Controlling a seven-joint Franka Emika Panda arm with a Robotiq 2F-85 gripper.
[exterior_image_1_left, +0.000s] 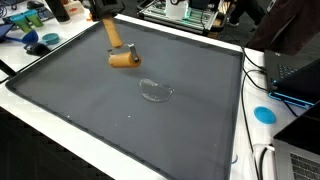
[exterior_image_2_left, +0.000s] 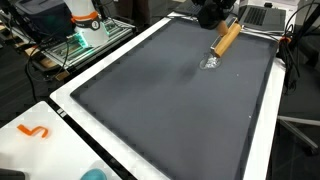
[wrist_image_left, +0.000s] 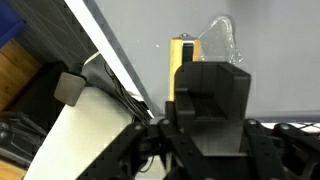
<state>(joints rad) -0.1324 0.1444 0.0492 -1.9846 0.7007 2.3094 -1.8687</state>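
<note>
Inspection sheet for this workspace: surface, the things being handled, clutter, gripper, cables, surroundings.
Surface: dark grey mat on a white table; it looks flat and unmarked.
Job's things: wooden tool near one edge of the mat, its handle pointing up toward the gripper; clear object on the mat close by, not touching it.
Clutter: nothing else seen on the mat; blue disc and orange curl on the white table.
Gripper: gripper at the tool's handle end, holding the handle; how far open cannot be told.
Cables: dark cables beside the mat's edge.
Surroundings: equipment cart next to the table.
</note>
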